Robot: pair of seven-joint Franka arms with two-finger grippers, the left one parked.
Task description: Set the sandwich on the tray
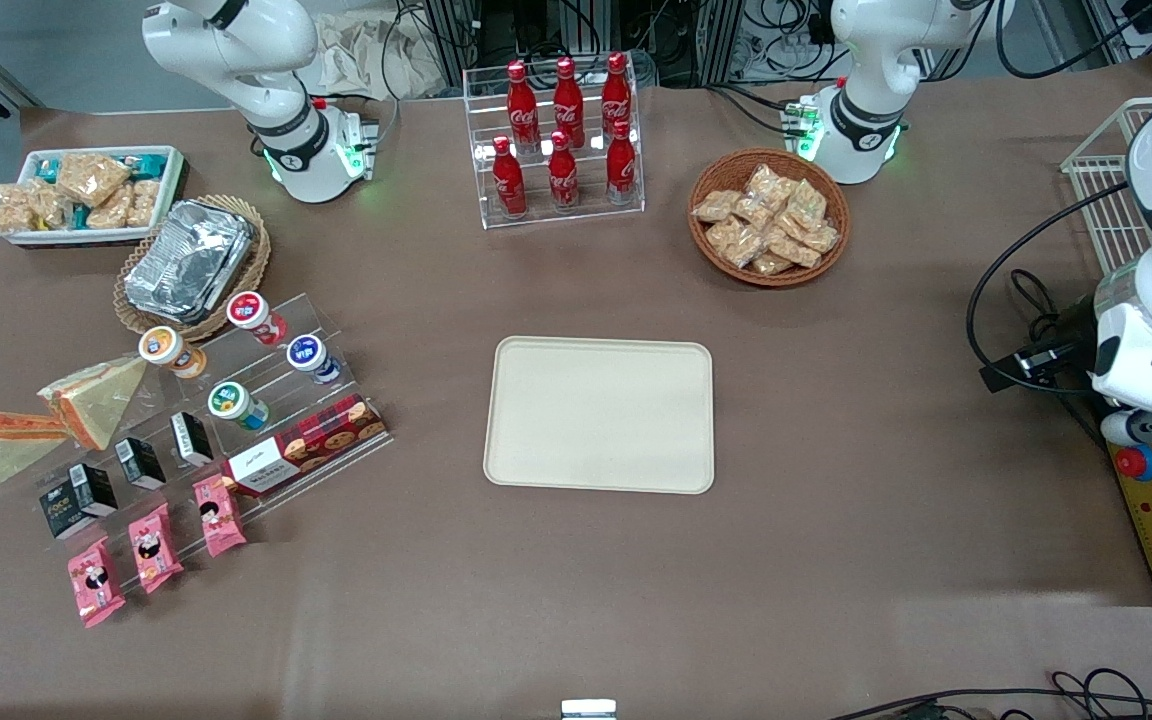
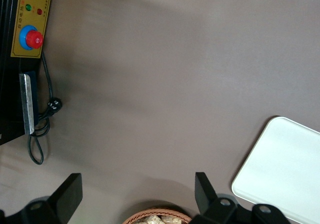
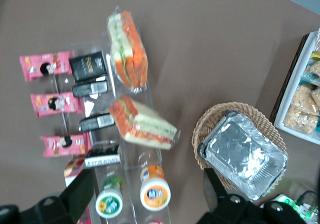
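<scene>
A: The end effector (image 3: 145, 179), where is it, and how are the fingers?

B: It hangs above the counter (image 1: 836, 520) at the working arm's end, over the clear stepped stand (image 3: 150, 159) of snacks. The fingers are spread wide apart with nothing between them.

A: And the sandwich (image 3: 142, 124)?

B: On the counter just below the end effector, lying at the stand's edge with its orange-red and green filling edge showing. It is untouched.

A: What's around it?

B: A second wedge sandwich (image 3: 129, 51) lies a little farther from the end effector, close to the first. Black boxes (image 3: 87, 65) and pink snack packets (image 3: 45, 66) sit beside both. An orange-lidded cup (image 3: 155, 194) and a green-lidded one (image 3: 109, 203) stand almost under the fingers. A wicker basket (image 3: 212, 121) holding foil containers (image 3: 245, 154) is near.

A: The tray (image 1: 601, 415)?

B: Well apart from the end effector, mid-counter toward the parked arm's end, with nothing on it.
</scene>
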